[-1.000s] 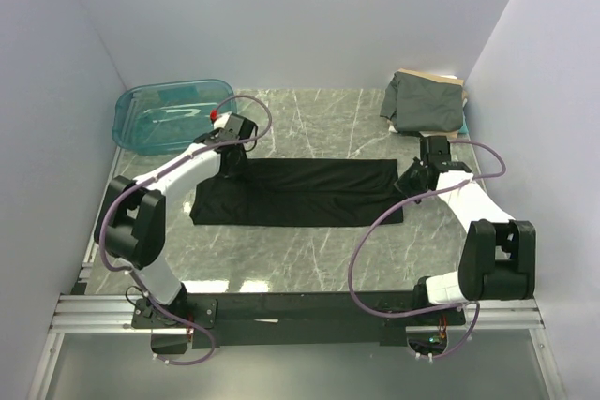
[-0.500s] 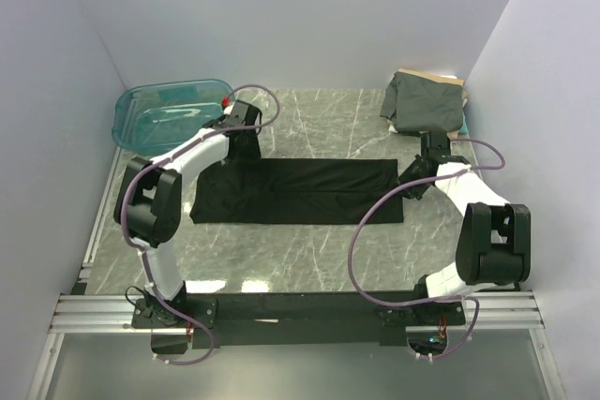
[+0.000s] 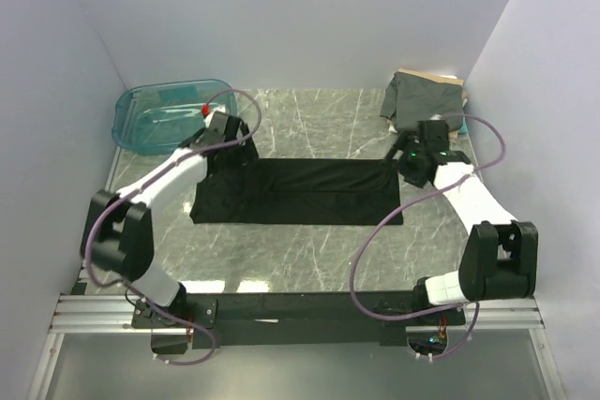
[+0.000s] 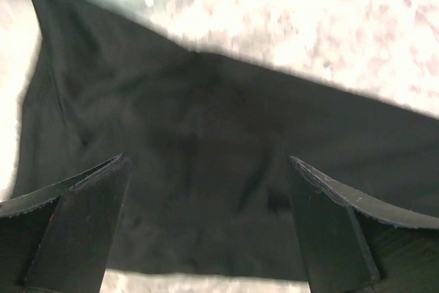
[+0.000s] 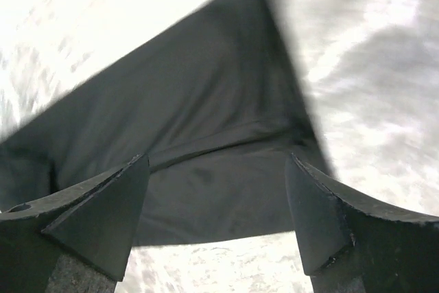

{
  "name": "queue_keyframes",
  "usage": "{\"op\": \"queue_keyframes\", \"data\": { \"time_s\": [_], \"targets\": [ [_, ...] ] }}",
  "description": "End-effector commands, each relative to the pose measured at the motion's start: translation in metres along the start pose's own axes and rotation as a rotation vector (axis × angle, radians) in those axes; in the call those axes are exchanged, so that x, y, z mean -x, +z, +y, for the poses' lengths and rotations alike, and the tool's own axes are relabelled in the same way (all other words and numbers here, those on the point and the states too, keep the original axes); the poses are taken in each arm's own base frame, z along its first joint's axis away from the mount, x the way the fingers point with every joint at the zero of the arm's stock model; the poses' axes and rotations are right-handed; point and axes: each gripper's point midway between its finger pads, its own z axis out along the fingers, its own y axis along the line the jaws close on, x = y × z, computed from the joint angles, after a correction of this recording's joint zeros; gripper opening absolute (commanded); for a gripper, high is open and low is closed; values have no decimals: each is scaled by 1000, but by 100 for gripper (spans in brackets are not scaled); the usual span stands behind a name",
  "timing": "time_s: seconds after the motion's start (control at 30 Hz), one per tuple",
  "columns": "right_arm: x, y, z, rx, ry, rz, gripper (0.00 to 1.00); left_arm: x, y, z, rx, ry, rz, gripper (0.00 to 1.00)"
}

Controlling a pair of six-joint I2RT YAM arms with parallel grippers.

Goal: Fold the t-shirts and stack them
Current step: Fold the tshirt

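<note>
A plain black t-shirt lies flat on the marble table as a long folded strip. My left gripper hovers over its far left corner, open, with only cloth under the spread fingers. My right gripper hovers over the far right corner, open too, and the black cloth lies below it. A dark grey-green t-shirt sits folded at the back right on top of a tan one.
A translucent teal plastic bin stands at the back left, close behind my left gripper. Pale grey walls close in on three sides. The metal base rail runs along the near edge.
Both grippers were shut at the shirt's far corners and have opened. The left one lifted; the right lifted too and moved toward the back. The shirt lies flat.
</note>
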Motion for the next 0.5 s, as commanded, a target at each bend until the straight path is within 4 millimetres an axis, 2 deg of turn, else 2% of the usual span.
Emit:
{"op": "queue_keyframes", "data": {
  "time_s": [0.0,0.03,0.07,0.1,0.13,0.17,0.2,0.23,0.3,0.33,0.47],
  "targets": [
    [0,3,59,141,-231,-31,86,-23,-7,-14,-141,-93,31,99],
    [-12,22,59,123,-275,29,86,-32,-2,-10,-137,-108,47,99],
    [-16,30,63,113,-291,55,87,-37,1,-8,-133,-108,58,99],
    [-17,35,79,132,-319,59,87,-40,6,-6,-122,-108,65,99],
    [-27,56,78,120,-331,112,86,-47,15,-2,-106,-101,81,100],
    [-32,64,81,119,-335,139,86,-49,19,-1,-102,-103,88,99],
    [-27,68,92,134,-336,142,86,-50,25,3,-93,-108,101,100],
    [-39,82,90,122,-346,191,86,-53,34,4,-78,-104,114,99],
    [-44,93,90,110,-346,207,87,-52,43,7,-57,-110,117,99],
    [-53,102,84,92,-341,247,86,-53,51,5,-52,-106,132,99],
    [-83,103,65,67,-323,328,86,-56,68,-4,-61,-91,167,100]
  ]
}}
